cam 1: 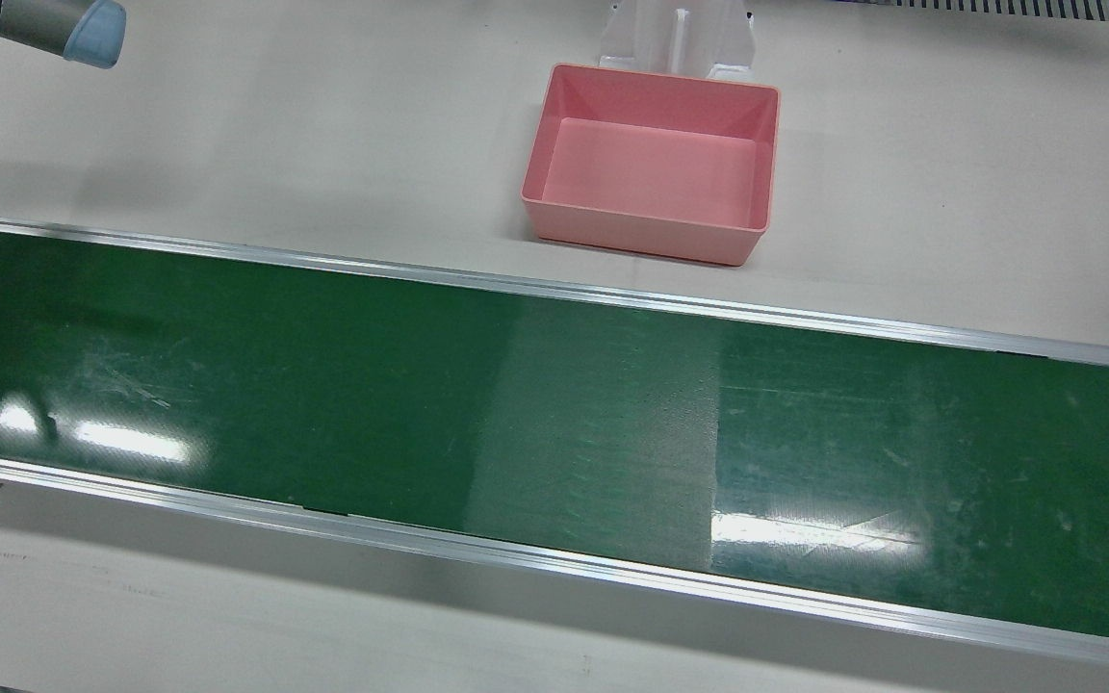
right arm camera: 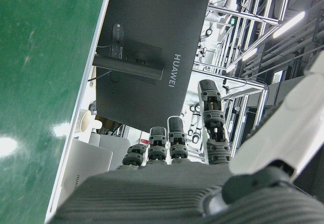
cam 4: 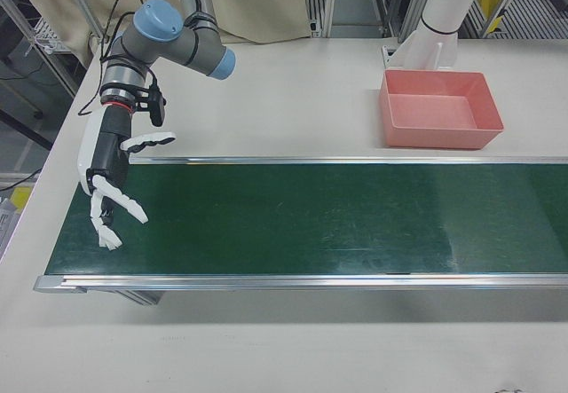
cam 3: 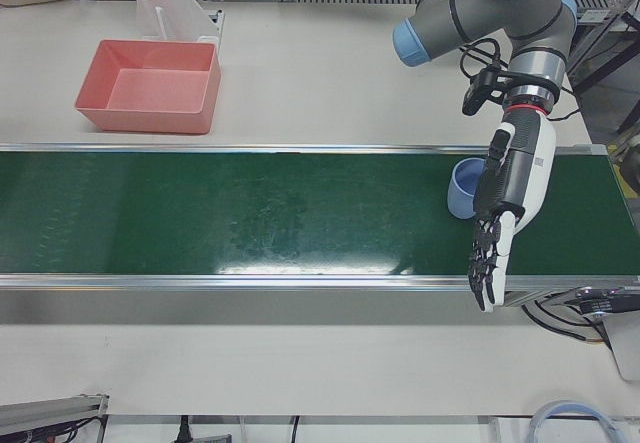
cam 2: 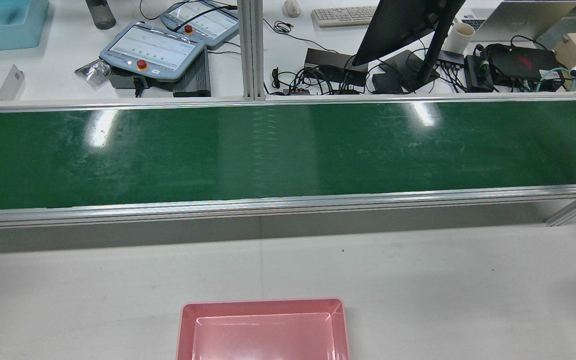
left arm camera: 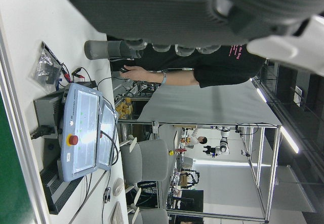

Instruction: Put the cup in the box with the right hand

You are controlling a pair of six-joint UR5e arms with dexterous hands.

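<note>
A light blue cup (cam 3: 464,187) stands on the green belt (cam 3: 250,213) near the left arm's end, partly hidden behind my left hand (cam 3: 497,225). That hand is open and empty, fingers stretched toward the belt's front edge. The pink box (cam 3: 150,88) sits empty on the white table beyond the belt; it also shows in the front view (cam 1: 651,164), rear view (cam 2: 263,330) and right-front view (cam 4: 439,109). My right hand (cam 4: 106,196) is open and empty, fingers spread, above the opposite end of the belt, far from cup and box.
The belt's aluminium rails (cam 1: 554,289) run along both long sides. A white pedestal (cam 1: 678,38) stands just behind the box. Beyond the belt are teach pendants (cam 2: 153,50), a monitor (cam 2: 403,30) and cables.
</note>
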